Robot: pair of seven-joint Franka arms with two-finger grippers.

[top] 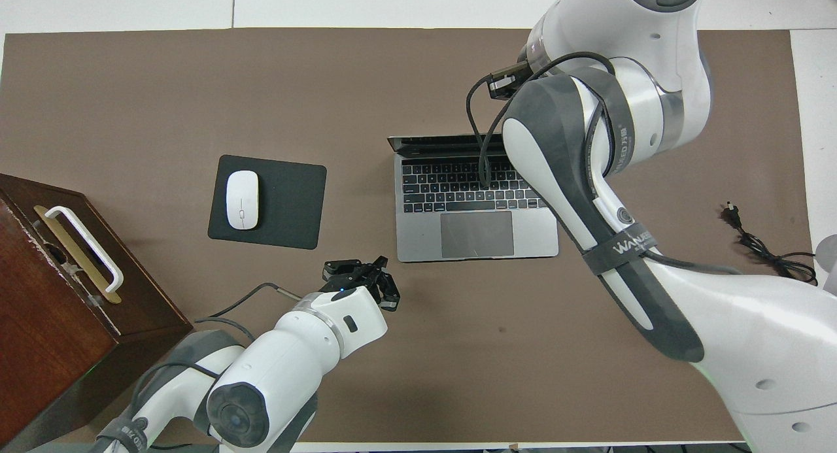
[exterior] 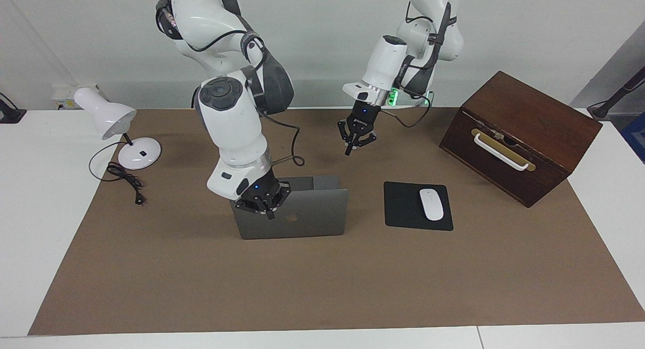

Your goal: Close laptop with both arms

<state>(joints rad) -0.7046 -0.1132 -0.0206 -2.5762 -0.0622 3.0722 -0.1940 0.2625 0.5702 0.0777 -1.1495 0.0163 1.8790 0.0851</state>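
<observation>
One laptop open, right gripper at its lid's top edge, grip unclear, left gripper hovering, fingers spread.

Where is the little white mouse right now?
The white mouse lies on the black mouse pad, between the laptop and the wooden box, toward the left arm's end of the table.

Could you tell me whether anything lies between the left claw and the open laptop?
Nothing visible does. The left claw hangs over bare mat, with only open mat between it and the laptop. The right claw is already at the lid's top edge.
</observation>
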